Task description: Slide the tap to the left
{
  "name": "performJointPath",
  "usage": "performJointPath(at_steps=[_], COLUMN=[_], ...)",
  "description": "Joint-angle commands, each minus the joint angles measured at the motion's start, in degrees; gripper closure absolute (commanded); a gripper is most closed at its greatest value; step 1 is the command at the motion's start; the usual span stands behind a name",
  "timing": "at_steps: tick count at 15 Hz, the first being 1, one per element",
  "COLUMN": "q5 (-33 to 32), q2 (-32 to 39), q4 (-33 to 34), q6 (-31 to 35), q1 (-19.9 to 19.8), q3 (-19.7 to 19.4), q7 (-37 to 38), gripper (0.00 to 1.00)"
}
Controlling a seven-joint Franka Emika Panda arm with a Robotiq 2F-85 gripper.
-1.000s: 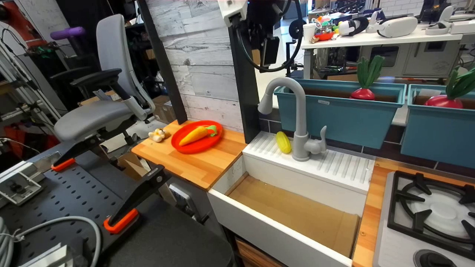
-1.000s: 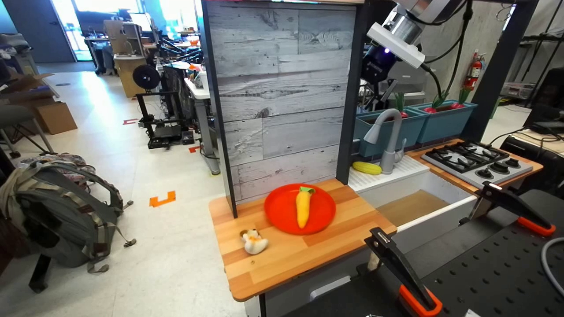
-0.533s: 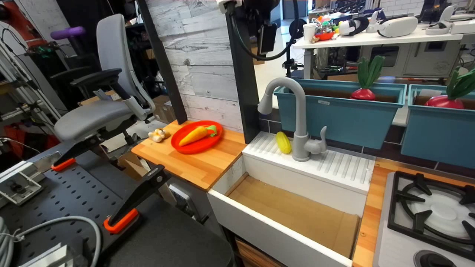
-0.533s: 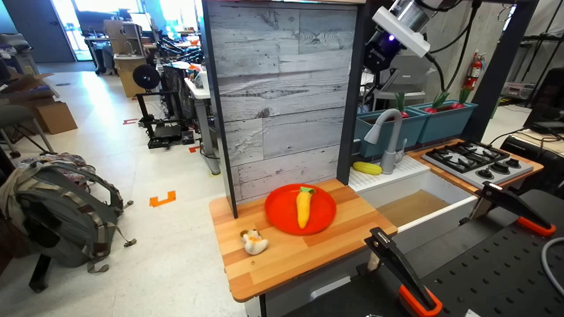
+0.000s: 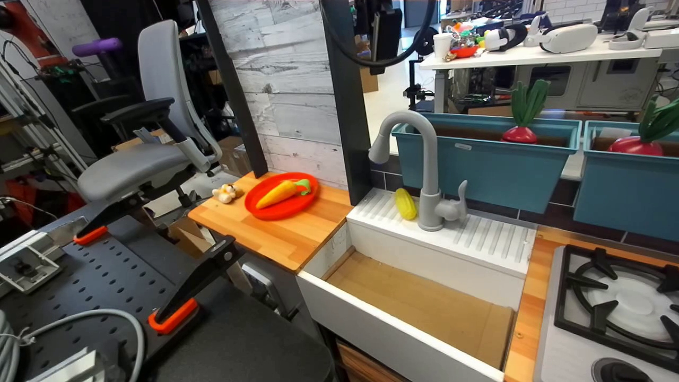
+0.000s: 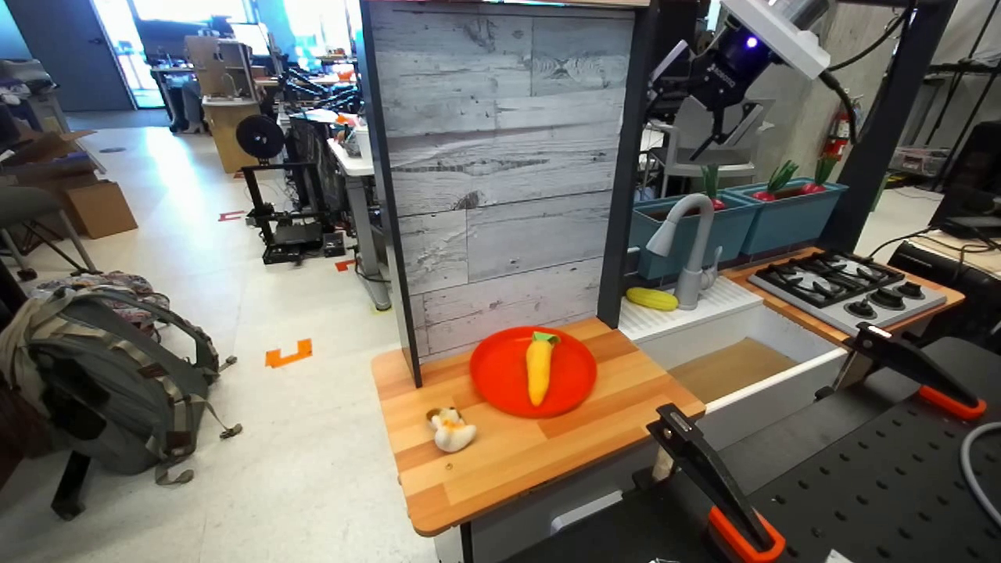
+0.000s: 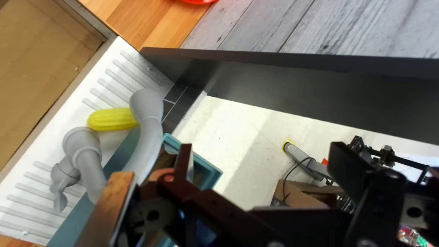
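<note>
The tap is a grey gooseneck faucet (image 5: 430, 164) standing upright on the white ledge behind the sink, also in an exterior view (image 6: 696, 250). Its spout points toward the plank wall, and its lever (image 5: 463, 196) sits on the opposite side. My gripper (image 6: 715, 147) is in the air above the tap, apart from it. In an exterior view its lower part (image 5: 384, 34) shows only at the top edge. In the wrist view the gripper (image 7: 262, 154) is open with nothing between its fingers. The tap (image 7: 147, 133) lies left there, its top bend hidden behind the left finger.
A yellow corn-like piece (image 5: 405, 204) lies beside the tap's base. Teal planters (image 5: 482, 164) stand behind the tap. A dark post (image 5: 347, 122) and plank wall (image 6: 500, 172) stand to its left. A red plate (image 5: 265, 213) and stove (image 5: 573, 297) flank the sink (image 5: 440, 265).
My arm and gripper have moved up in an exterior view, and right and tilted in another, with the fingers now showing. The tap has not moved.
</note>
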Motion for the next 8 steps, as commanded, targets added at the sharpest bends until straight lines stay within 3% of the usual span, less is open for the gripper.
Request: performJointPath(at_steps=[1, 5, 8], q5=[-0.13, -8.98, -16.27], q2=[-5.81, -12.56, -17.72], q4=[-8.64, -19.19, -25.70], q6=[-0.78, -4.09, -3.82], q1=[0.43, 2.50, 4.83], q3=[-2.82, -5.97, -6.11], q7=[-4.01, -6.46, -5.26], gripper=[0.00, 0.00, 0.00])
